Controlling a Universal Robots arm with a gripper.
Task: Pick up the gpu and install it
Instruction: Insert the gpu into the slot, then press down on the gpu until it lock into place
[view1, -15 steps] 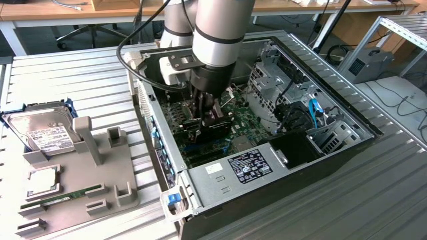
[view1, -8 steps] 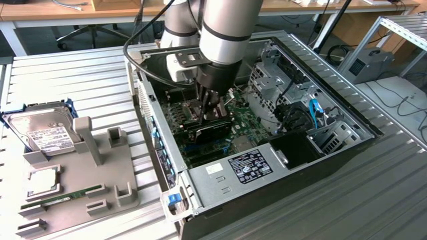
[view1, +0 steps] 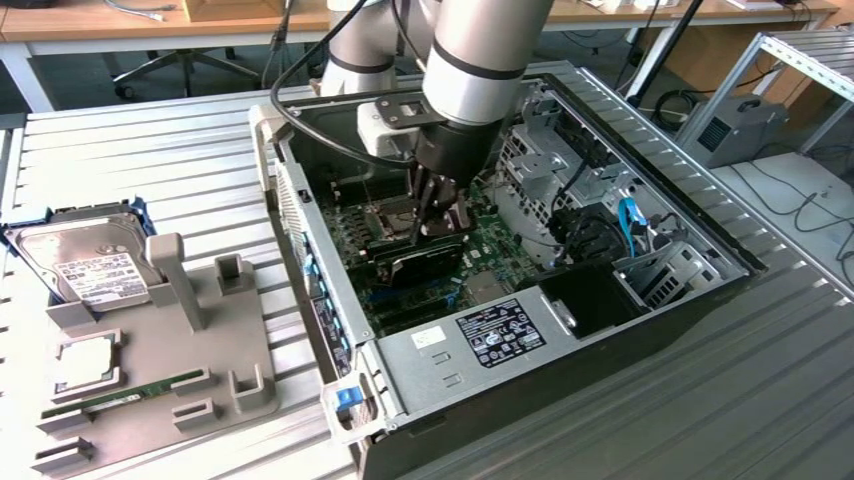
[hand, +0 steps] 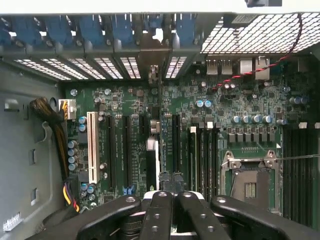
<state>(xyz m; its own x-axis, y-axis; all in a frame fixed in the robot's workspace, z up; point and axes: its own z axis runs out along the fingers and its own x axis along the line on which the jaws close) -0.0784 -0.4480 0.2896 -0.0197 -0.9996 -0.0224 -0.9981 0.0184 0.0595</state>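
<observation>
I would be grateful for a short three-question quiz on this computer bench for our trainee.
1. True or false: the hard drive lies inside the computer case.
2. What does the gripper hang directly over? A) the hard drive B) the gray holder C) the motherboard
3. Fill in: the gripper's fingers are ____ (open or shut).

Key:
1. False. It rests on the gray holder outside the case.
2. C.
3. Shut.
</observation>
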